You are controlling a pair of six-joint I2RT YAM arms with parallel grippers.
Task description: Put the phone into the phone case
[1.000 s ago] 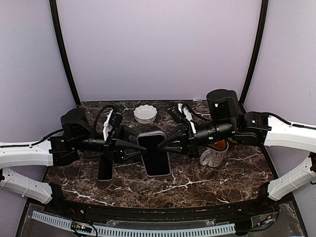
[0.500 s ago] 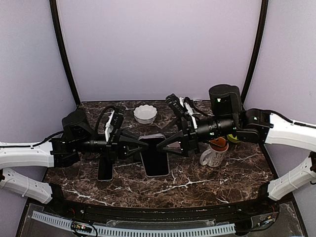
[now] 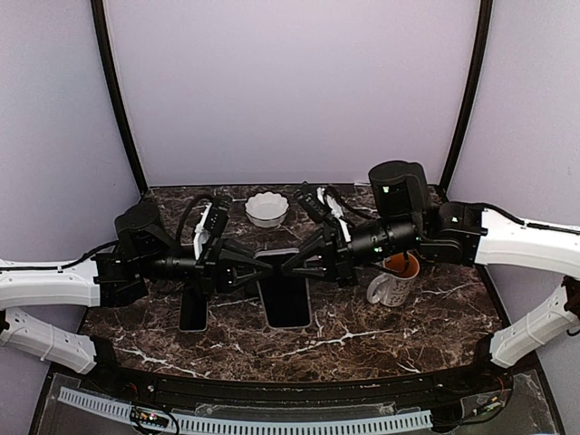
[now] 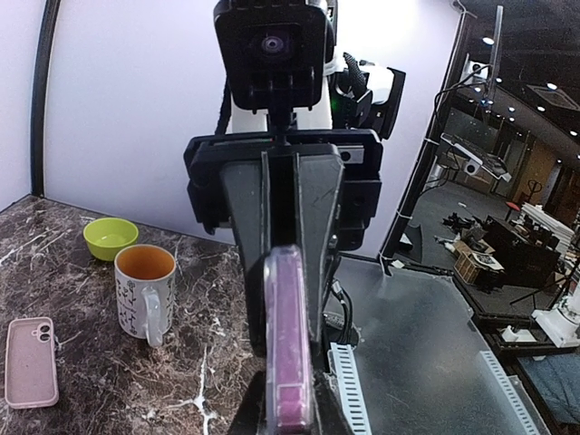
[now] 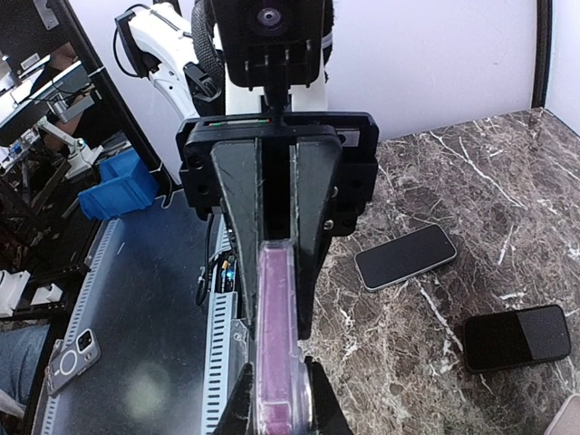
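Note:
The phone (image 3: 288, 292) shows a black screen from above, lifted at the table's middle between both arms. Edge-on, the phone (image 4: 288, 349) is purple with the clear phone case (image 4: 269, 362) wrapped round its rim. My left gripper (image 3: 264, 265) is shut on its left side; in its own view my left gripper (image 4: 288, 410) pinches the purple edge. My right gripper (image 3: 292, 264) is shut on the opposite side, and the right wrist view shows my right gripper (image 5: 279, 401) clamped on the phone (image 5: 275, 349). The two grippers face each other, almost touching.
A white-and-orange mug (image 3: 391, 282) stands by the right arm, with a green bowl (image 4: 111, 237) behind it. A white bowl (image 3: 266, 208) sits at the back. A pink case (image 4: 32, 361) and two spare dark phones (image 5: 404, 256) (image 5: 517, 337) lie on the marble table (image 3: 362, 340).
My left gripper closed from spread fingers onto the phone. My right gripper stayed shut on it and shifted a little left. The phone moved slightly toward the table's middle.

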